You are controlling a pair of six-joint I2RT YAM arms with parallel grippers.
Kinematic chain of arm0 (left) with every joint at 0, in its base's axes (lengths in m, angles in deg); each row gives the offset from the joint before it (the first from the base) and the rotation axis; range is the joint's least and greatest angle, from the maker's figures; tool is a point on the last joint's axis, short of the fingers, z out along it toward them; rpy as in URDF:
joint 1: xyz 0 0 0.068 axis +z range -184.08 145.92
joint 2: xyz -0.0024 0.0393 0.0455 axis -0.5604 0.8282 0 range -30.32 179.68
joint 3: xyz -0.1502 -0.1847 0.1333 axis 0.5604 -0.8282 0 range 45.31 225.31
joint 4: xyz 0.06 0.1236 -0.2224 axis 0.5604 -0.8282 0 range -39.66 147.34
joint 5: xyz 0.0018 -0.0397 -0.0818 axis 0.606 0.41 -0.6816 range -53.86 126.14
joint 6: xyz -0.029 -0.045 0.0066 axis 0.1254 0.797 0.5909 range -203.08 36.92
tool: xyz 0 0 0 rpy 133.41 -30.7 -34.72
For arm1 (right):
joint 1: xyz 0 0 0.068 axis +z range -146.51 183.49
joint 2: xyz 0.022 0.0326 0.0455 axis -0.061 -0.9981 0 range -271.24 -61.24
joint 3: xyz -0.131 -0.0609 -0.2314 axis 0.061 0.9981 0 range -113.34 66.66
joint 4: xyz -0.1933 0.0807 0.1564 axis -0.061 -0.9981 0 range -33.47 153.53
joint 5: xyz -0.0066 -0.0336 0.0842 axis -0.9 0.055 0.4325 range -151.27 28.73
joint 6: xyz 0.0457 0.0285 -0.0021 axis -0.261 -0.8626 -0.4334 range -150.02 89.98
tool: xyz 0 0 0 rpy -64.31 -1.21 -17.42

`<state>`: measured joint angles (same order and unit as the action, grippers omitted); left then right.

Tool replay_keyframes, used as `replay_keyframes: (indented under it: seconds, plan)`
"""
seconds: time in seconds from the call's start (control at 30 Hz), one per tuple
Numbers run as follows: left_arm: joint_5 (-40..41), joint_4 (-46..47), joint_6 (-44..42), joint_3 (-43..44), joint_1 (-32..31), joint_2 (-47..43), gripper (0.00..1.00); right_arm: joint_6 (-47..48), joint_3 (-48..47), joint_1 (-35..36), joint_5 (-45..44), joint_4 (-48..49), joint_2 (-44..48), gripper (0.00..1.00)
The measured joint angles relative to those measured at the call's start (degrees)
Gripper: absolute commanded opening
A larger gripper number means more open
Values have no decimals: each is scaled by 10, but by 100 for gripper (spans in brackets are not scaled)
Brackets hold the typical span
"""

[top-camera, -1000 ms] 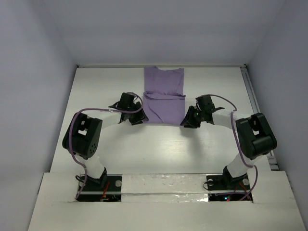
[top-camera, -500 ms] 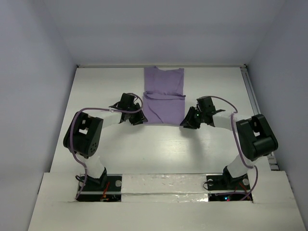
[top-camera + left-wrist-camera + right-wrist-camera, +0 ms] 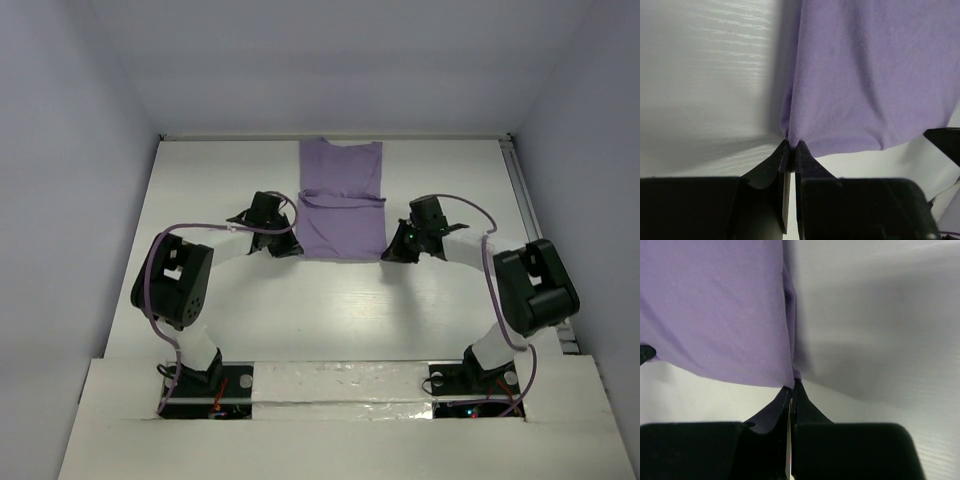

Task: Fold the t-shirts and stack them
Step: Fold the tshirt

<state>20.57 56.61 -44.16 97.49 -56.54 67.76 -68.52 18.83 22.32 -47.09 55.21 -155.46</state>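
White wood-grain surface (image 3: pixel 330 310) carries everything, with the two black arms rising from its near edge and bending inward toward the middle. A second ago both end effectors stood half open just beside the garment's near corners. Now each has closed on the cloth.

The left end effector (image 3: pixel 287 244) grips the near left corner of the plain lavender thin-cloth t-shirt (image 3: pixel 342 205). In the left wrist view its black fingertips (image 3: pixel 791 146) meet with only a sliver between them, and the fabric (image 3: pixel 865 75) puckers into small creases that run to the pinch. The right end effector (image 3: pixel 395 249) has shifted slightly toward the near right corner and pinches it the same way. Its wrist view shows the tips (image 3: pixel 791 386) pressed together on the hem, with the cloth (image 3: pixel 715 305) spreading away to the left. The near hem, which bowed a little between the arms before, now lies nearly straight between the two grips.

The t-shirt lies flat on the middle of the surface as a long, narrow rectangle with straight sides. A raised fold line crosses it about halfway along, and the cloth beyond that line looks smooth. The far end, with a shallow dip at the neckline, lies at the far edge of the surface.
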Motion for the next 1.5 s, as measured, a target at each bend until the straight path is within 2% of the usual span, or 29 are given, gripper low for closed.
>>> replay_keyframes:
  seconds: [0.17,0.27,0.5,0.53,0.57,0.6,0.63,0.7,0.77,0.83,0.87,0.9,0.93,1.03,1.07,1.2,1.3,1.5]
  plan:
    - [2,-18,-14,-6,0,-28,0,32,0,0,-16,-37,57,0]
    - [1,-17,-14,-38,-5,-59,0,43,21,0,-15,-43,77,0]
    - [-14,-23,4,-127,-68,-109,0,43,98,0,13,-83,110,0]
    - [-16,-23,8,-137,-79,-117,5,42,104,0,18,-89,115,1]
    - [-17,-18,11,-146,-84,-125,13,42,107,0,21,-93,119,8]
    - [-17,-16,17,-156,-86,-132,23,42,109,0,25,-97,124,31]
    - [-21,-16,22,-163,-86,-139,39,40,109,0,28,-101,127,41]
    - [-25,-19,29,-166,-86,-157,48,45,106,0,35,-114,135,54]
    - [-13,-34,27,-165,-86,-170,50,51,95,0,34,-138,143,55]
    - [4,-64,22,-160,-86,-182,50,59,72,0,31,-170,151,54]
    - [13,-83,20,-154,-86,-188,50,63,56,0,27,-188,154,49]
    - [24,-102,17,-144,-86,-194,47,68,37,0,25,-200,157,36]
    - [34,-118,14,-134,-86,-201,34,75,15,0,23,-209,159,1]
    - [59,-148,6,-88,-86,-223,17,83,-44,0,26,-205,160,0]
    - [60,-149,6,-72,-86,-228,14,85,-61,2,28,-199,155,0]
    - [42,-104,22,-43,-97,-227,12,86,-130,25,28,-158,90,0]
    - [27,-72,37,-42,-120,-200,11,87,-190,54,28,-130,3,0]
    - [21,-31,49,-73,-138,-130,8,89,-256,95,28,-108,-122,0]
